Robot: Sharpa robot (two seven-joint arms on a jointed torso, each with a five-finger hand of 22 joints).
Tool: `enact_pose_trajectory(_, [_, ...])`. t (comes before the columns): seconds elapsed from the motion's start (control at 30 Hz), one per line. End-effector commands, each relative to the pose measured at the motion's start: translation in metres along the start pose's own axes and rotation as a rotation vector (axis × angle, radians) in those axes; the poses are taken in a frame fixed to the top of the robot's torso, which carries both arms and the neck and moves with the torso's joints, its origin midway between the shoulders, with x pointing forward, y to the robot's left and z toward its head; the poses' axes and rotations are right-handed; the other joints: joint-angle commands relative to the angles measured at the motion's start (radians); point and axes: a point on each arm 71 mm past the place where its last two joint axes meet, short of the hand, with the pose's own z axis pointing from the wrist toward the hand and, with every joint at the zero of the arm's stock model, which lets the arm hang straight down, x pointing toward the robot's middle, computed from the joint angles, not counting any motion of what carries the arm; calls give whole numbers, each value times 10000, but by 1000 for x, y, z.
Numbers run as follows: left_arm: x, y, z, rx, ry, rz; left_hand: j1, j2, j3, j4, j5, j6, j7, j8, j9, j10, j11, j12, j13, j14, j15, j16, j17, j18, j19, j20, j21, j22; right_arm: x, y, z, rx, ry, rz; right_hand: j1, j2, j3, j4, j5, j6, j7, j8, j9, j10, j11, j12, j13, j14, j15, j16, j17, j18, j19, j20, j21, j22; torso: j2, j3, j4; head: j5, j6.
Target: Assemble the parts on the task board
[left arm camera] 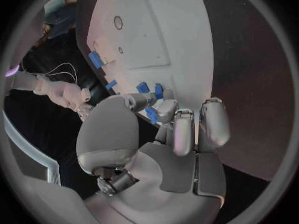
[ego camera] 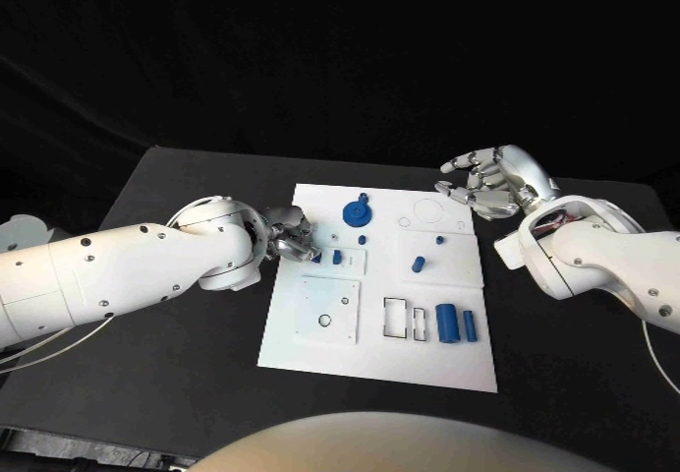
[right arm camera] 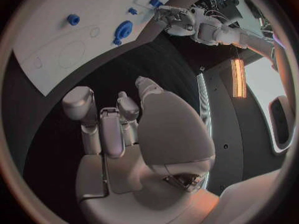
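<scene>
left hand [ego camera: 291, 239]: pinches small blue part [left arm camera: 151, 115] at task board [ego camera: 319, 344] left edge | right hand [ego camera: 493, 182]: released, off board | risk: shallow pinch, part may slip

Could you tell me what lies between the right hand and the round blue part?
Bare white board with faint circle outlines, seen in the head view, separates the right hand from the round blue part.

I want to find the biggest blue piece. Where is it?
Look at the white task board in the middle of the black table. Near its far edge lies a round blue part with a small tab. Its blue neighbours are small or straight.
</scene>
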Motion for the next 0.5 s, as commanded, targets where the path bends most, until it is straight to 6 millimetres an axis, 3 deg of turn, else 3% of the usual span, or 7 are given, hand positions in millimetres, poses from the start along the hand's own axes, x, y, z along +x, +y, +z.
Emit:
enact_pose_trajectory(0.03, [4, -2, 1, 16, 329, -191, -118, -6, 619, -559, -33, 180, -205, 7, -16, 68, -14, -47, -9, 864, -70, 29, 2047, -141, 70, -29, 20, -2, 1, 0, 0, 9, 126, -41, -86, 6, 44, 1, 54, 70, -18, 24, 8, -43, 0, -33, -16, 257, -75, -32, -19, 130, 4, -12, -64, -16, -7, -6, -5, -9, -9])
enact_pose_trajectory(0.5, [3, 1, 2, -92, 367, -188, -470, -83, 305, -281, -54, 252, -245, -36, -62, 71, -41, -48, 6, 864, -93, 27, 2047, -142, 76, -52, 8, -2, 1, -1, 0, 52, 123, -48, -105, 5, 52, 2, 56, 67, -18, 25, 7, -50, 2, -42, -27, 257, -75, -37, -23, 132, 4, -12, -77, -24, -3, -15, 4, -20, -25])
